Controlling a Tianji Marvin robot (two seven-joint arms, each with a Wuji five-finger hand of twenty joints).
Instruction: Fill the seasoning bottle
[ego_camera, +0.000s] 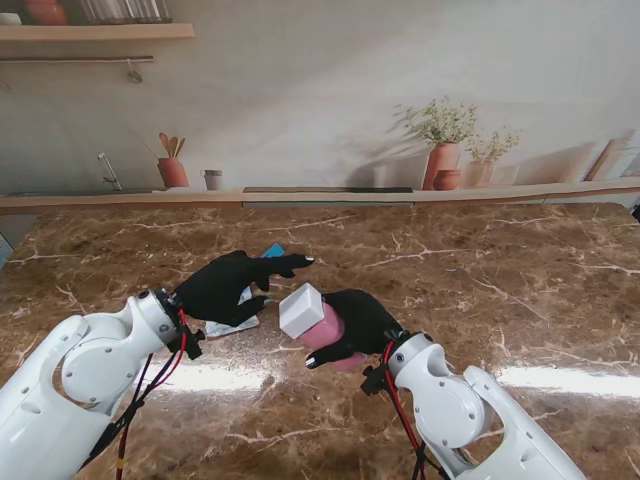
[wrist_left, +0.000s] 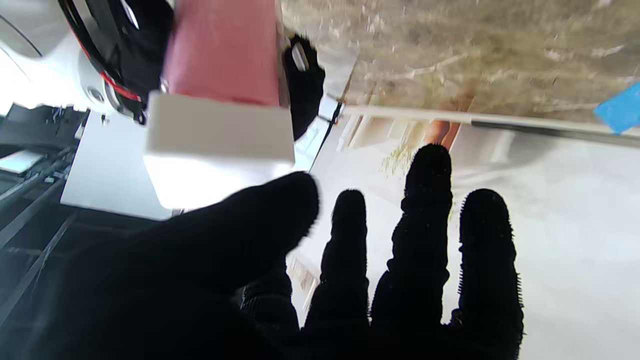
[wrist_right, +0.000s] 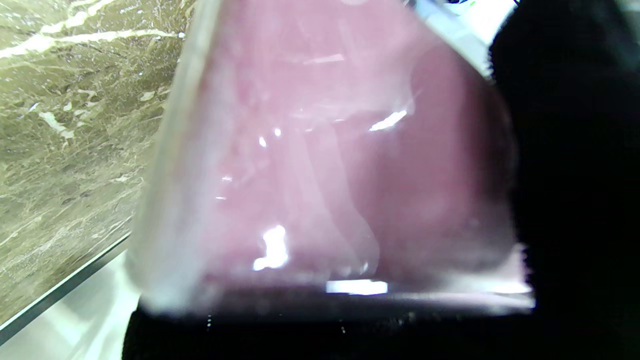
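- Seasoning bottle (ego_camera: 318, 325): a clear square-sided body filled with pink contents, topped by a white blocky cap (ego_camera: 300, 309). It is held off the marble table (ego_camera: 480, 270), tilted so that the cap leans toward the robot's left, near the middle of the stand view and close to me.
- Right hand (ego_camera: 362, 322), in a black glove, is wrapped around the pink body from behind and beneath; its fingers are clamped on the bottle.
- Left hand (ego_camera: 232, 287), also black-gloved, holds nothing, its fingers spread apart and one stretched toward the right. It sits just beside the cap, not touching it as far as the stand view shows.
- Under the left hand lies a flat packet (ego_camera: 232, 324) with a white part nearer to me and a blue corner (ego_camera: 273, 251) showing farther from me; what is printed on it is too small to read.
- Left wrist view adds the cap's flat white faces (wrist_left: 220, 145) and the pink body (wrist_left: 222, 50) seen close, with the thumb (wrist_left: 260, 215) in front of the cap and the other fingers (wrist_left: 425, 220) straight and separated.
- Right wrist view is filled by the bottle wall (wrist_right: 325, 150), blurred, with glints on the clear surface and glove (wrist_right: 575, 175) against one side; only there does the transparency show.
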